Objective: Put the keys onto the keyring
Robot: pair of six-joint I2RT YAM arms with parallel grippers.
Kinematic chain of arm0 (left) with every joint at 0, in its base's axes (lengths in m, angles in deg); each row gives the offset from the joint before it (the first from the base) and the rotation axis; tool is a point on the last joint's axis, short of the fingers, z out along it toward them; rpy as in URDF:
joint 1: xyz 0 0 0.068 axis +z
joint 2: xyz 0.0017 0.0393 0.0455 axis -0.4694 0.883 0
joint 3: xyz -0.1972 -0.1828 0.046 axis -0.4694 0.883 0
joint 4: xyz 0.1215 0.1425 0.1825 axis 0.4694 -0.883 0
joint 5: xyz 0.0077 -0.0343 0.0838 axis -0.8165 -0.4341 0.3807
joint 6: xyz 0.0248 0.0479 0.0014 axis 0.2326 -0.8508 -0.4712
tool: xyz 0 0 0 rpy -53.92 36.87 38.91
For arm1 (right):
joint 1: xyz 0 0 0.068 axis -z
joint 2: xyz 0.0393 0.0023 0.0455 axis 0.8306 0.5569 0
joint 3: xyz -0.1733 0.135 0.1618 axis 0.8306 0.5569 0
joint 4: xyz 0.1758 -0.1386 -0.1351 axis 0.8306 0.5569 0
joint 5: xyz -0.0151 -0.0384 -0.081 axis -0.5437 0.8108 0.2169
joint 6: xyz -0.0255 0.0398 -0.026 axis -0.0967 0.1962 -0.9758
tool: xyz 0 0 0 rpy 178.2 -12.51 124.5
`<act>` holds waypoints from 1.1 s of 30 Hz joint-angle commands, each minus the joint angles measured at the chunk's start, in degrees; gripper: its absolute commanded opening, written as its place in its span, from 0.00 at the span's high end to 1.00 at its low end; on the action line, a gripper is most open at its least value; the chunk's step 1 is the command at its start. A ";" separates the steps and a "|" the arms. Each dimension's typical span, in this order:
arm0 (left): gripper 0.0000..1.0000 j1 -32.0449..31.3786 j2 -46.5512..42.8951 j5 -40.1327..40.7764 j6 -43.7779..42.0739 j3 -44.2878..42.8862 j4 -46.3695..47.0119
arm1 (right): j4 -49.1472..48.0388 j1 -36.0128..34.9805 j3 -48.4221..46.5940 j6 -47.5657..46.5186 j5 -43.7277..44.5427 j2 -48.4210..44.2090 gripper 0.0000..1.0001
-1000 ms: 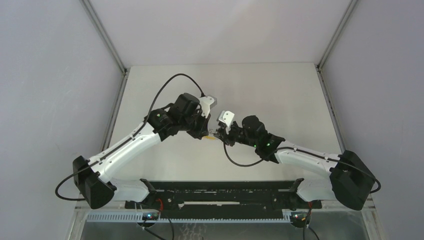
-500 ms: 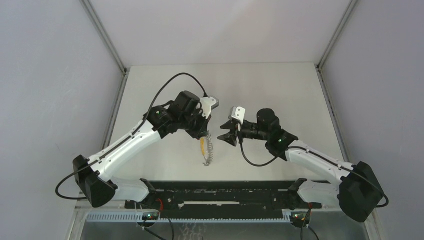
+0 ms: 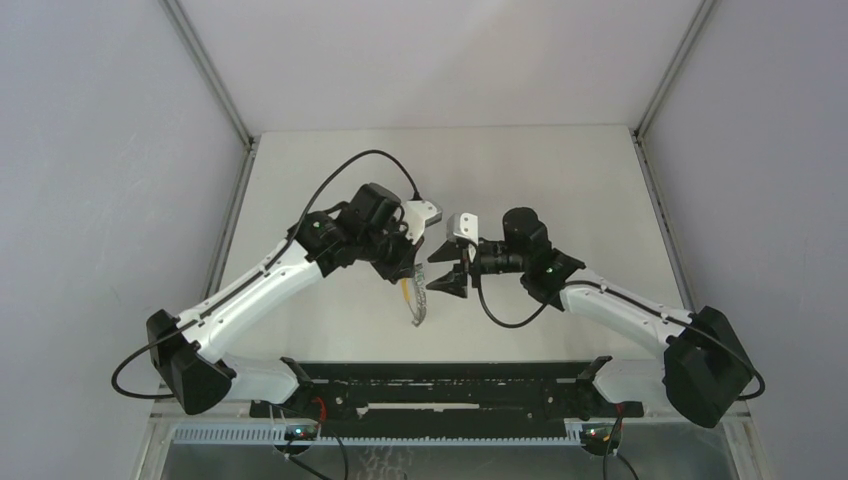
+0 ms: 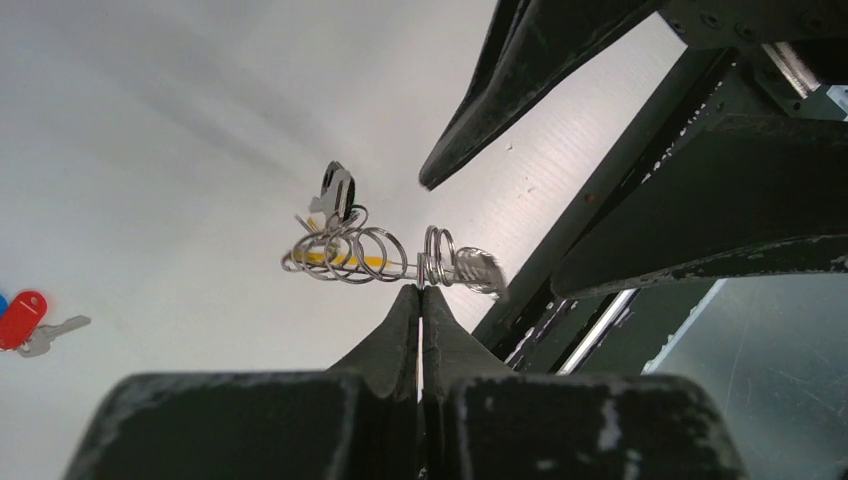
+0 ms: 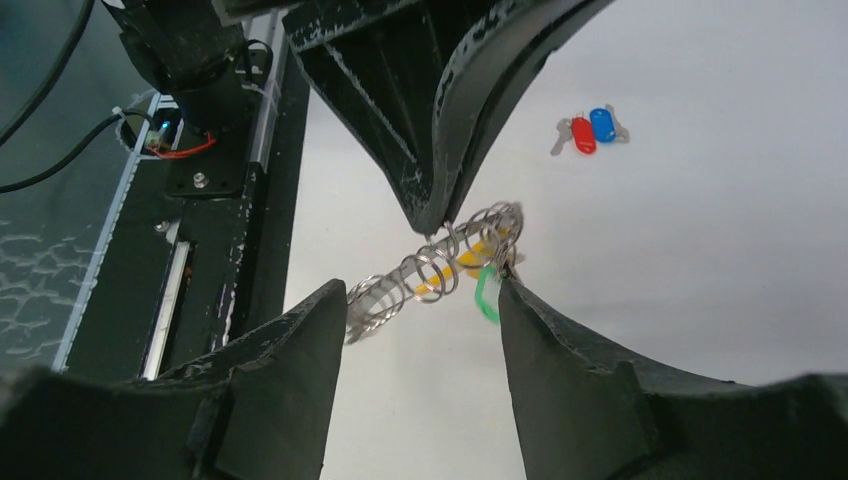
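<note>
My left gripper (image 4: 420,291) is shut on one ring of the keyring (image 4: 372,256), a string of thin silver rings with a yellow tab. It hangs in the air from the left gripper (image 3: 408,276), and the keyring (image 3: 416,302) dangles below it. My right gripper (image 5: 420,290) stands open just beside the keyring (image 5: 440,264), its fingers to either side and not touching. A small green piece (image 5: 486,293) hangs on the chain. The keys lie together on the table, red head (image 5: 583,136) next to blue head (image 5: 602,124). The red key (image 4: 22,318) also shows at the far left.
The black frame rail (image 3: 440,372) runs along the table's near edge, close under both grippers. The white table (image 3: 560,180) reaches back to grey walls on three sides.
My right gripper has opened and let go of the keyring. The keyring has swung down and now hangs from the left gripper alone.
</note>
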 commanded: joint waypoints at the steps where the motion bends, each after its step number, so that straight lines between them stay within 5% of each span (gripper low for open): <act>1: 1.00 -0.38 -0.25 -1.98 -2.36 -4.58 1.04 | -0.02 -0.14 -4.11 -2.25 -3.67 1.74 0.44; 33: 1.00 -0.82 -3.35 -2.01 -7.15 -4.73 1.19 | 15.74 -1.28 -8.01 -12.49 -9.97 1.55 0.61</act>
